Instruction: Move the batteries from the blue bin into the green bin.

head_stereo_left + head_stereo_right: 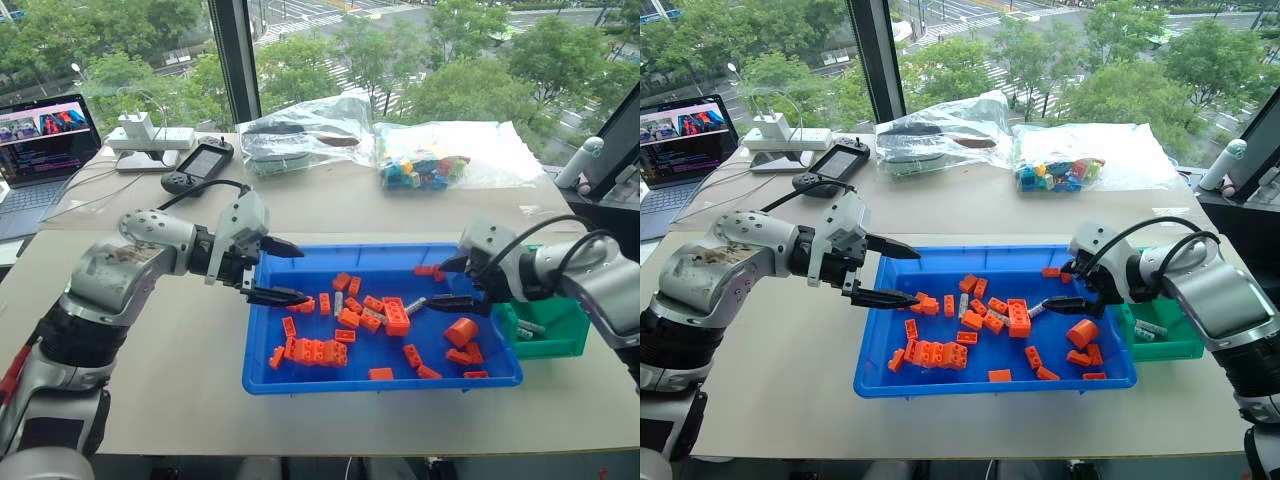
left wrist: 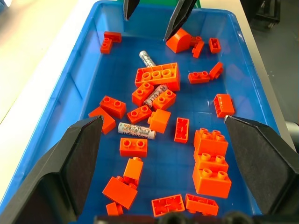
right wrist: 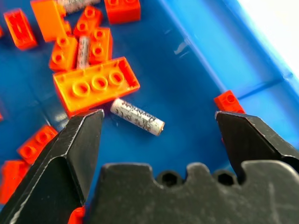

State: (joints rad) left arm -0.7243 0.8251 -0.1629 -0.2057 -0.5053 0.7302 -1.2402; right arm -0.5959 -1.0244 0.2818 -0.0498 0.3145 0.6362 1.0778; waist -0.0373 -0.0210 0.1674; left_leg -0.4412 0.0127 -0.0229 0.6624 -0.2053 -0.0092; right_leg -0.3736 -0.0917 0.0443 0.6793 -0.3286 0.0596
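The desk carries 2 bins: 1 blue bin [image 2: 79, 79] and 1 green bin [image 1: 560, 340] at its right end. In the blue bin lie 3 batteries [image 2: 136, 130], about 24 orange bricks [image 1: 397, 316] (some overlap, so the count is rough) and 1 orange cylinder piece [image 1: 461, 331]. The green bin shows at least 1 battery [image 1: 531, 327]. Along the desk's far edge sit 2 clear plastic bags [image 1: 300, 135], 1 handheld controller [image 1: 198, 165], 1 power strip [image 1: 150, 138] and 1 laptop [image 1: 40, 150].
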